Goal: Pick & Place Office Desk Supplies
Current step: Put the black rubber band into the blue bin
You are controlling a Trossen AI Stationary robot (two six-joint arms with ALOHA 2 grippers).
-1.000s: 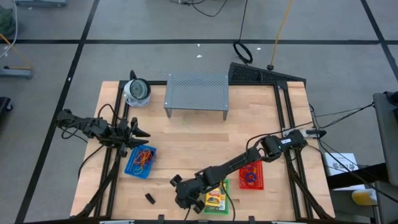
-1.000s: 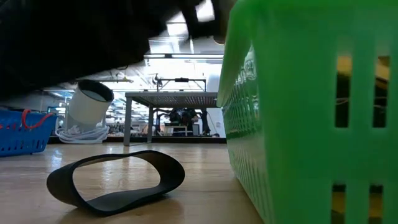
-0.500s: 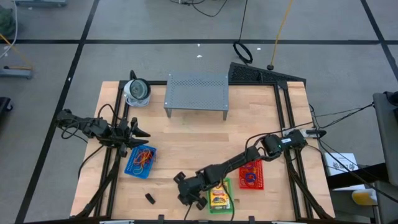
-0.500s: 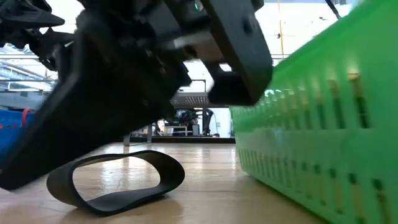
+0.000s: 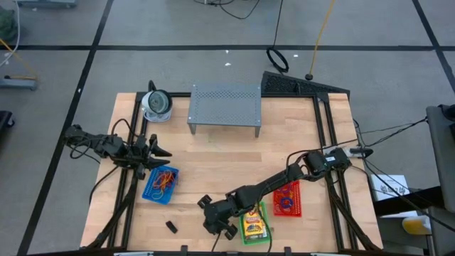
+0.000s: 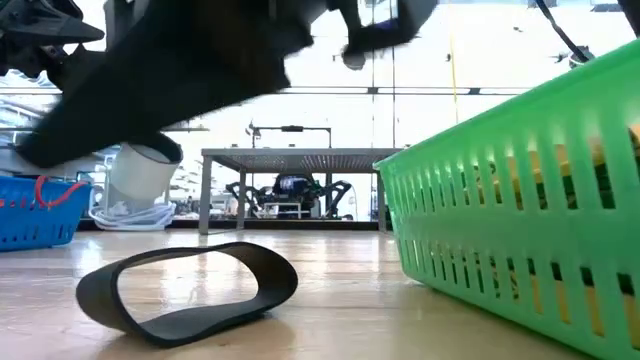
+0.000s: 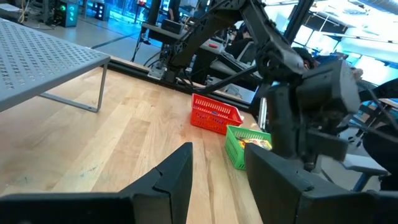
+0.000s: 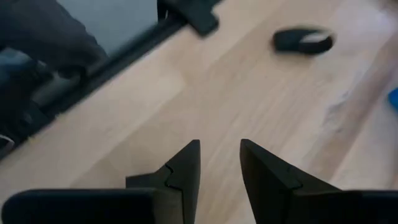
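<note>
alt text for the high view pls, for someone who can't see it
Overhead view of a wooden table: the right gripper hangs empty, fingers apart, beside a green basket of crayon boxes at the near edge. The left gripper waits, open, above a blue basket of rubber bands; a red basket, a small black loop and a grey shelf are also present.

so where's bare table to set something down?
Widest free patch: the wood between the grey shelf and the three baskets. Also bare: the strip between the blue basket and the right claw, bar a black band. Crowded: the front edge around the green basket and the red basket.
</note>
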